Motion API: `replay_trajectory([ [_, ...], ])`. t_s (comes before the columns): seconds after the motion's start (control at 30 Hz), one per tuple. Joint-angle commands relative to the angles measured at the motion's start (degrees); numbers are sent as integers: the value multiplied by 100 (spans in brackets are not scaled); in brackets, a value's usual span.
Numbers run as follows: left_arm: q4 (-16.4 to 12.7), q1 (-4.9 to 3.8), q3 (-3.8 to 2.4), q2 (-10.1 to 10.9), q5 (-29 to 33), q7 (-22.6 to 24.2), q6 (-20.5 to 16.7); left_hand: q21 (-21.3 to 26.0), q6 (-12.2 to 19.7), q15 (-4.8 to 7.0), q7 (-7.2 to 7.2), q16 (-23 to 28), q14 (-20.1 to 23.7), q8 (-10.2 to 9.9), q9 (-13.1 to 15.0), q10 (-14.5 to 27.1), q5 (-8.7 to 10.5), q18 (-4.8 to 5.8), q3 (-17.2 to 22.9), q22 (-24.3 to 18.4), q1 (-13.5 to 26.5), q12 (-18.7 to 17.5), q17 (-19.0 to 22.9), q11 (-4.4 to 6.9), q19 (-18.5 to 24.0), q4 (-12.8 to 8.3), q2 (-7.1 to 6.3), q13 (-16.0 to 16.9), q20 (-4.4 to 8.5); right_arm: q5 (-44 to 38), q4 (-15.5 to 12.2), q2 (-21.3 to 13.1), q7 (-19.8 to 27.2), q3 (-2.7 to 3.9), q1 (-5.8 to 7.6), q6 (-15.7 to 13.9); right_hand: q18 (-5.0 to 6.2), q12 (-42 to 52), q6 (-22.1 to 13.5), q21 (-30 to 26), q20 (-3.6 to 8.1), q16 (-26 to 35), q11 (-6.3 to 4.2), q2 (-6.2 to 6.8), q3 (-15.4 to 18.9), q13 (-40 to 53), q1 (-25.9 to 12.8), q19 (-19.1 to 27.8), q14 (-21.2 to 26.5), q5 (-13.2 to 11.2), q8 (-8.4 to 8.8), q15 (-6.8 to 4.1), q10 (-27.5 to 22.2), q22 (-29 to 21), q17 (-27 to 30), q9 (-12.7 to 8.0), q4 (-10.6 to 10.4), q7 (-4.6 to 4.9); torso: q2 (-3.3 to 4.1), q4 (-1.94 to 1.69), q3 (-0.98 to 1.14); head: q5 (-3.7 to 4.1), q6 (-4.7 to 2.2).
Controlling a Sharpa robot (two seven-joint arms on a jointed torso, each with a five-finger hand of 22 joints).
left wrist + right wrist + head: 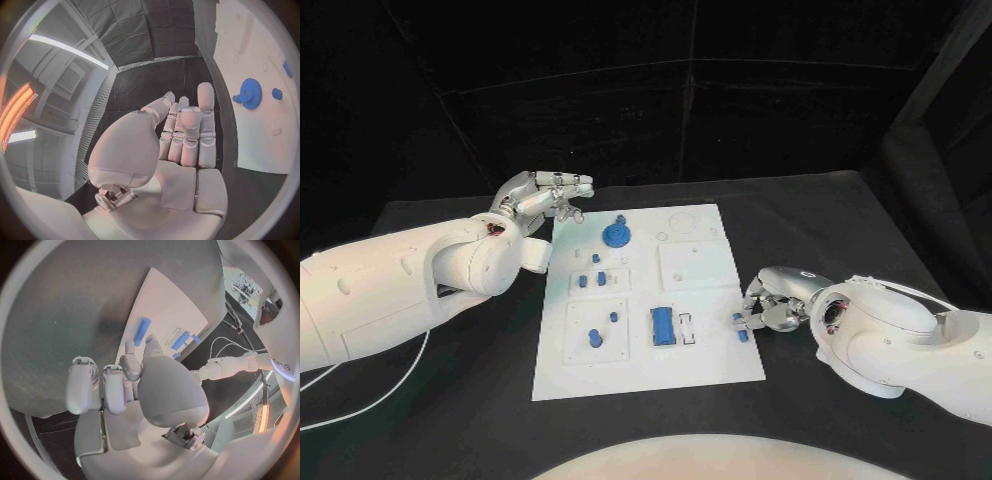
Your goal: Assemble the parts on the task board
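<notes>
So right now my right hand (772,308) sits at the right edge of the flat white rectangular task board (711,368), lower right of the head view, fingers curled in near a small blue peg-like part (740,322). It isn't pinched yet, so I honestly can't tell how firm that grip will be. In the right wrist view there's a small blue cylinder part (142,331) lying on the board just past the fingertips. My left hand (541,194) hovers at the board's upper left corner, fingers straight and together, holding nothing, near the blue gear part (616,236). My worry: with a shallow pinch, the peg could twist or drop off the board edge if I swing too quickly.
</notes>
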State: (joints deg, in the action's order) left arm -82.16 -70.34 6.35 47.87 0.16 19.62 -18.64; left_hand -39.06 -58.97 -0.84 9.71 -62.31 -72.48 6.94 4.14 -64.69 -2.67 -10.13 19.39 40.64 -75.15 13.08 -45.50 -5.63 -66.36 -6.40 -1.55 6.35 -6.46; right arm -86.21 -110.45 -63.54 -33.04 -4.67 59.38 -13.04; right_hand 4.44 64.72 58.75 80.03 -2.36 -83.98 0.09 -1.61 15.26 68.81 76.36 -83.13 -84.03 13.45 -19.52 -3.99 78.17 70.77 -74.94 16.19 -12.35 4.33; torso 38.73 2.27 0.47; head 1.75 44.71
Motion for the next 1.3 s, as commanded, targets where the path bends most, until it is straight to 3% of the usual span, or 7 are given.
replay_trajectory([
  [0.03,-3,-6,-4,5,9,10,66,26,36,-5,-1,36,29,-8,-7,45,-11,-34,17,-5,-19,17,6,12,2,27,24,9,-23,-243,1,37,-39,0,-18,245,-60,-23,52,-34,6,18,-26,-2,42,-11,68,-4,-376,37,-12,-4,4,3,-403,9,22,-7,4,8,0,-12,20],
  [0.57,-10,-6,-2,17,9,-32,78,31,38,-5,-1,37,34,-7,-7,52,-10,-34,16,-9,-18,24,12,11,2,29,24,11,-23,-880,70,300,-287,0,-121,672,-55,-135,30,-65,13,53,-19,83,92,-75,244,17,-364,39,44,-3,-53,-34,-361,40,152,6,0,0,-2,-45,41],
  [0.73,-16,-6,-2,25,9,-41,77,31,38,-5,-1,37,34,-7,-7,52,-10,-34,16,-9,-18,24,12,11,2,29,24,11,-23,-1081,89,380,-361,0,-152,699,-53,-175,32,-75,19,61,-31,-14,-29,-86,557,20,-364,167,85,-14,-73,-39,-362,60,333,-2,-2,5,-5,-58,37],
  [0.8,-20,-6,-2,28,9,-42,77,32,38,-6,0,37,34,-7,-7,53,-10,-34,16,-9,-16,25,12,11,2,30,24,11,-24,-1129,93,402,-381,1,-158,638,-53,-207,26,-74,27,64,-37,-88,-122,-101,701,19,-363,226,113,-21,-91,-35,-362,59,405,-4,-2,5,-5,-58,37],
  [0.97,-27,-6,-2,34,9,-44,79,34,39,-6,1,36,35,-7,-7,56,-11,-33,15,-10,-12,26,13,10,2,35,26,11,-24,-1062,63,407,-405,1,-164,334,-59,-245,53,-62,48,42,-60,-217,-369,-105,965,4,-374,665,187,-39,-109,-8,-407,47,515,-19,2,3,0,-67,39],
  [1.1,-30,-6,-2,38,9,-45,81,34,39,-6,1,36,35,-7,-7,56,-11,-33,15,-10,-12,26,13,10,2,35,26,11,-24,-923,16,385,-327,2,-165,33,-66,-204,77,-40,57,19,-68,-241,-515,-61,913,-17,-385,1089,256,-45,-64,31,-449,33,428,-27,-1,0,-5,-76,47],
  [1.3,-32,-6,-2,40,9,-48,86,35,40,-7,1,38,37,-7,-7,58,-11,-33,15,-11,-14,28,16,10,2,34,27,12,-24,-624,-87,342,-126,4,-164,-509,-75,-180,114,-12,68,-5,-70,-168,-793,-23,933,-38,-395,1467,344,-53,-33,78,-494,22,375,-30,-2,3,-4,-85,52],
])
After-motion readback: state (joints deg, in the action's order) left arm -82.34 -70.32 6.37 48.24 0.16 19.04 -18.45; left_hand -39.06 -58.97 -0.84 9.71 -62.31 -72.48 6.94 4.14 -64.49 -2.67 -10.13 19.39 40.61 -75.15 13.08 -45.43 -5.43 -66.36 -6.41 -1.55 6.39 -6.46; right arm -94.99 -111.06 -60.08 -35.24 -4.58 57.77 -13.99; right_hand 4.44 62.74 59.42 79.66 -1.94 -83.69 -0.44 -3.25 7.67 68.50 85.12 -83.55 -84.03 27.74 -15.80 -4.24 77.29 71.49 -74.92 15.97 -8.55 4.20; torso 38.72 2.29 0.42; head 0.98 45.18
